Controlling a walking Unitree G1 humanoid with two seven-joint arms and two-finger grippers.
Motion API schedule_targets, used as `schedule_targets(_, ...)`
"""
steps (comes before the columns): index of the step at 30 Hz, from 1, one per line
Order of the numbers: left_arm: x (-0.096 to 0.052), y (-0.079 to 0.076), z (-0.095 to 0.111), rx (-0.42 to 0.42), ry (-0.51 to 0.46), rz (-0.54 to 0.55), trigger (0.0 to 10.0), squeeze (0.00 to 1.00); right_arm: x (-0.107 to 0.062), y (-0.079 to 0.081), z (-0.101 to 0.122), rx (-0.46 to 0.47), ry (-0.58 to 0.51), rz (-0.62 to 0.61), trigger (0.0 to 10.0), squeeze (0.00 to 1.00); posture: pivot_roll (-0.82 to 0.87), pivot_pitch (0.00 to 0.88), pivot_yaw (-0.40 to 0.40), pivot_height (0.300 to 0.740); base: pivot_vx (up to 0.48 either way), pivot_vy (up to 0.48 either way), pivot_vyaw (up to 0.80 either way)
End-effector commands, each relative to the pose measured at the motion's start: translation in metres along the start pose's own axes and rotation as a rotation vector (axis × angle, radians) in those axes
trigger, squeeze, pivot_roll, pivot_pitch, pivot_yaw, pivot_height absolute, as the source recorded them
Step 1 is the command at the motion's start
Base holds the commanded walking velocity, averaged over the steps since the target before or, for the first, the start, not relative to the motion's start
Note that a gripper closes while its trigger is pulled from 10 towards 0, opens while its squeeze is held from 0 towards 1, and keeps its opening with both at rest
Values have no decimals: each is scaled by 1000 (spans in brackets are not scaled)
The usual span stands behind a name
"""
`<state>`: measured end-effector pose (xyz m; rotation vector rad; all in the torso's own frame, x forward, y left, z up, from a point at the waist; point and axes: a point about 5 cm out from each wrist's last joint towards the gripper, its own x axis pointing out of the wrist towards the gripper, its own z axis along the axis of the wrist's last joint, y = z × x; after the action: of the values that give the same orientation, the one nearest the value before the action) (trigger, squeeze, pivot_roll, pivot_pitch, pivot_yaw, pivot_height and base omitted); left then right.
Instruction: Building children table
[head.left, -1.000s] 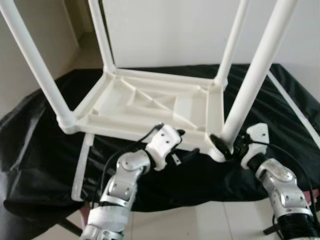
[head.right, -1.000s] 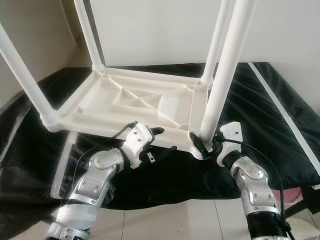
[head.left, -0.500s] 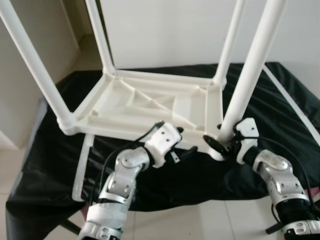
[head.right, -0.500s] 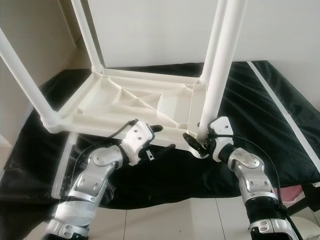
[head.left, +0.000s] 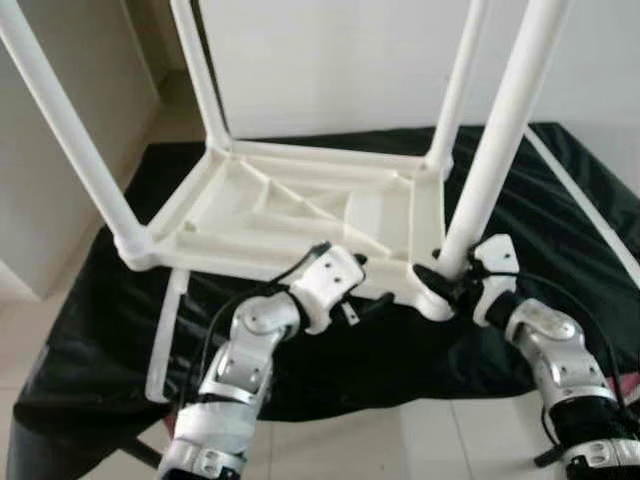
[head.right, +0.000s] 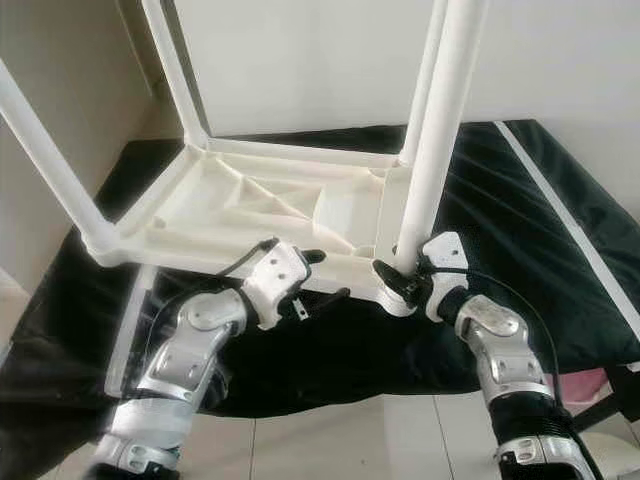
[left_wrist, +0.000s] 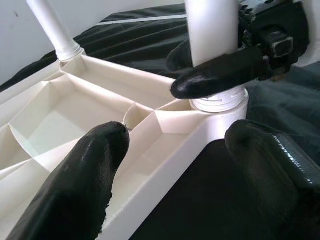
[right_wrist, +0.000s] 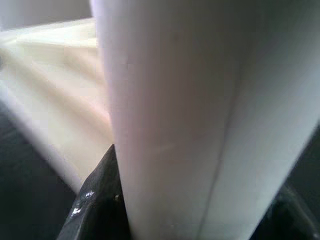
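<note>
A white plastic children's table (head.left: 300, 205) lies upside down on a black cloth (head.left: 90, 300), its four legs pointing up. My right gripper (head.left: 445, 280) is shut on the near right leg (head.left: 495, 140), just above its socket at the table's corner. That leg (right_wrist: 190, 110) sits close between the fingers in the right wrist view. My left gripper (head.left: 365, 290) is open at the table's near rim. Its two fingertips (left_wrist: 85, 185) stand either side of the rim (left_wrist: 165, 150). Just beyond them, the right gripper's finger (left_wrist: 220, 75) wraps the leg (left_wrist: 210, 25).
The cloth covers a low surface that ends just in front of my arms, with pale tiled floor (head.left: 400, 440) below. A loose white rail (head.left: 165, 330) lies on the cloth at the near left, a white strip (head.left: 585, 210) on the right. Walls stand behind.
My right wrist has shifted in toward the near right leg, and its fingers now sit tighter around the leg's base. The left gripper holds its place at the rim.
</note>
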<state>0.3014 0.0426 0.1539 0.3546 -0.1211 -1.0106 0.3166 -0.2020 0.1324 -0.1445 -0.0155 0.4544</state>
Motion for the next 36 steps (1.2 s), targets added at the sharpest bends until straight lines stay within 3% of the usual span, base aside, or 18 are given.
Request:
schedule_targets(1, -1, 10, -3, -1, 9, 178, 10000, 0, 1, -4, -6, 33, 40, -122, 10000, 0, -98, 0, 74, 740, 0, 0, 0)
schedule_targets(6, 1, 11, -2, 9, 14, 165, 10000, 0, 9, 8, -8, 127, 50, -299, 10000, 0, -109, 0, 88, 740, 0, 0, 0)
schedule_targets(10, 2, 11, -1, 12, 12, 160, 10000, 0, 13, 17, -7, 160, 46, -368, 10000, 0, -112, 0, 94, 740, 0, 0, 0)
schedule_targets(12, 3, 13, -1, 14, 11, 159, 10000, 0, 19, 29, -7, 223, 34, -504, 10000, 0, -113, 0, 94, 740, 0, 0, 0)
schedule_targets(19, 4, 13, 0, 13, 8, 161, 10000, 0, 23, 37, -6, 329, 7, -716, 10000, 0, -111, 0, 90, 740, 0, 0, 0)
schedule_targets(23, 5, 12, 0, 11, 5, 161, 10000, 0, 29, 45, 1, 329, -11, -666, 10000, 0, -113, 0, 81, 740, 0, 0, 0)
schedule_targets(36, 10, 14, 1, 12, -9, 168, 10000, 0, 27, 44, 4, 284, -3, -705, 10000, 0, -122, 0, 72, 740, 0, 0, 0)
